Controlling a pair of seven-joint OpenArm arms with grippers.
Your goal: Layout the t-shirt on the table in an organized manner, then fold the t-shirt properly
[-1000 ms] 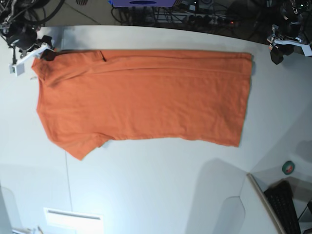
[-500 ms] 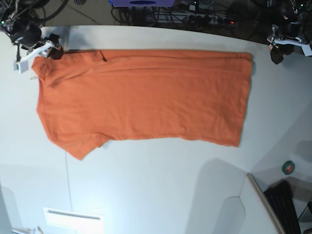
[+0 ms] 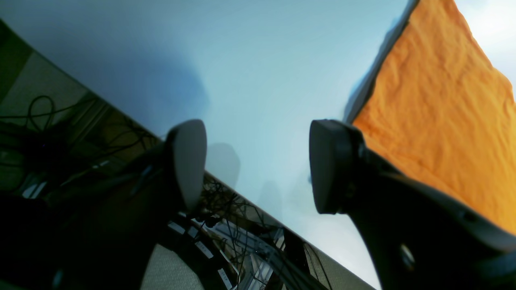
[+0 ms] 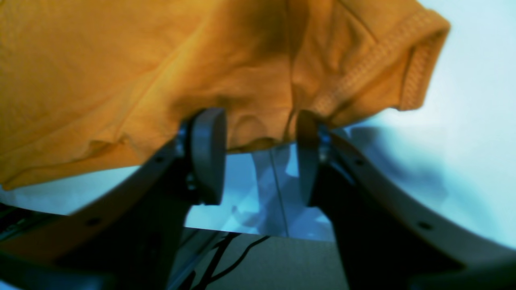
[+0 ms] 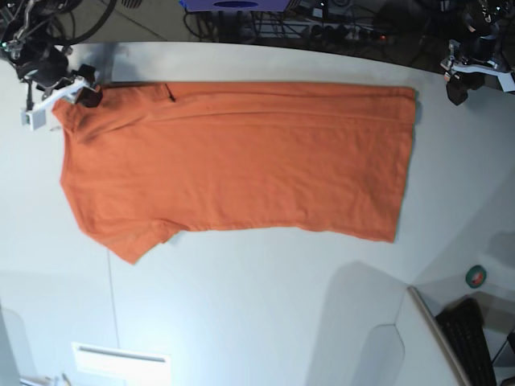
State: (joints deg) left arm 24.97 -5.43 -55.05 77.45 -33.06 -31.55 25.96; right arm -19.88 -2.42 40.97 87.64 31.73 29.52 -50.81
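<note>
At the far left corner of the white smooth table (image 5: 241,305), the right gripper (image 4: 258,155) has shifted slightly along the edge since a second ago, its claw part-open around the hem of the plain orange cloth t-shirt (image 5: 241,165), not clamping. Looks like a final tug. The shirt lies spread lengthwise, half-folded. Far right, the left gripper (image 3: 258,165) hangs wide, empty.

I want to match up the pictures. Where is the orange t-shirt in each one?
Base: the t-shirt lies spread across the middle of the table.
Left wrist: its edge fills the upper right.
Right wrist: it fills the top, bunched at the gripper's fingertips.
Shared landmark: the white table, in all three views.
</note>
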